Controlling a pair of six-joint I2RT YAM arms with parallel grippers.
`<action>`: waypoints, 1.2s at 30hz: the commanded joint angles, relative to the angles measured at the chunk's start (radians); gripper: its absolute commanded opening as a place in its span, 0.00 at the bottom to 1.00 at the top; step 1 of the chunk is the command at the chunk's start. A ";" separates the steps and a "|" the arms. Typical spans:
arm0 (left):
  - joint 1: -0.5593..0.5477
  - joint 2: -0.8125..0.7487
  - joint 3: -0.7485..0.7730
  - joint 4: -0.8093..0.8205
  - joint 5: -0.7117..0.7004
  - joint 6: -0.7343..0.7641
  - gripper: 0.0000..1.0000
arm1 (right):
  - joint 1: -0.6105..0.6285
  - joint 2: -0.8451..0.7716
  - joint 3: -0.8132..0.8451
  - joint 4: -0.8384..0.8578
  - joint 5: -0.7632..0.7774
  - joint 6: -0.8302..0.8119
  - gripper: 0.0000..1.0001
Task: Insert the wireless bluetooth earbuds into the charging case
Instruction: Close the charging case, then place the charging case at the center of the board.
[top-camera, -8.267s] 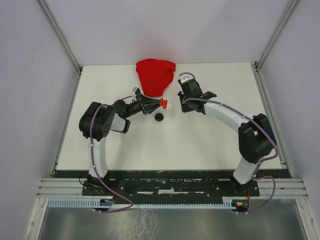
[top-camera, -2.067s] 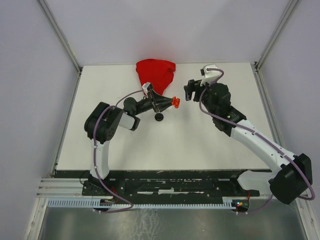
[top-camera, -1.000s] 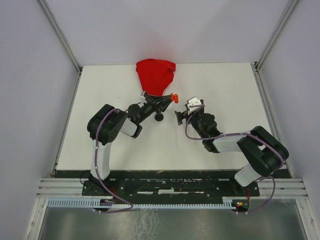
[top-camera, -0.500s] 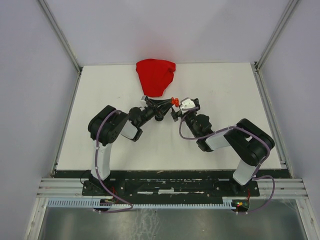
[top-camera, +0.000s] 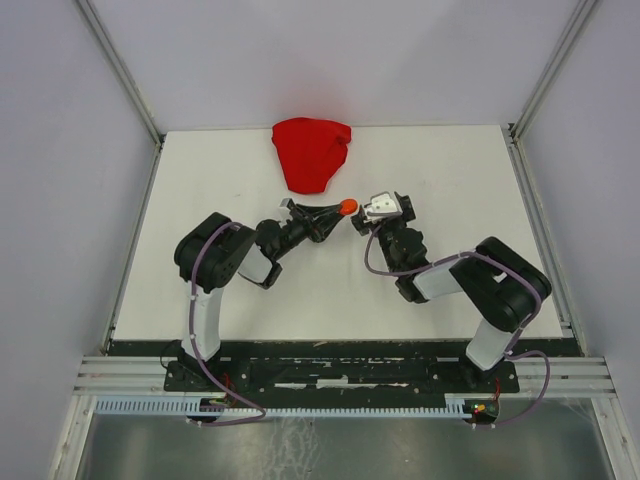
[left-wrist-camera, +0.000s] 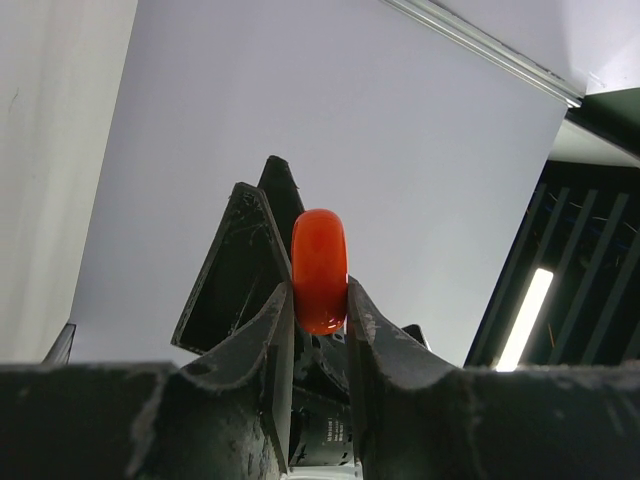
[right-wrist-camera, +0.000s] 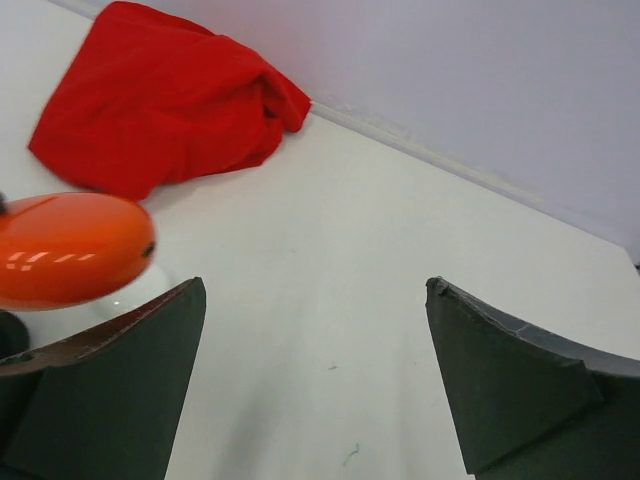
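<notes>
My left gripper is shut on an orange-red round charging case, held edge-on above the table. In the left wrist view the case is pinched between both fingers of that gripper. My right gripper faces it from the right, open and holding nothing. In the right wrist view the case floats just left of the open gripper, beyond its left finger. The case looks closed. The earbuds are out of view.
A crumpled red cloth lies at the back middle of the white table, and shows in the right wrist view as the cloth. A pale rounded shape sits under the orange case. Both arms meet at the table's centre.
The left gripper has carried the case slightly nearer and lower. The right gripper has swung up beside it. A small black round thing seen earlier is now hidden by the left gripper.
</notes>
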 joint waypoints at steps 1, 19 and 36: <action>0.008 -0.039 0.000 0.125 0.021 -0.026 0.03 | -0.037 -0.089 -0.041 0.044 0.095 -0.003 0.99; 0.185 -0.340 -0.227 -0.325 0.127 0.522 0.03 | -0.069 -0.475 0.196 -0.942 0.106 0.339 0.99; 0.194 -0.390 -0.317 -0.552 0.059 0.788 0.03 | -0.077 -0.489 0.248 -1.072 0.055 0.389 0.99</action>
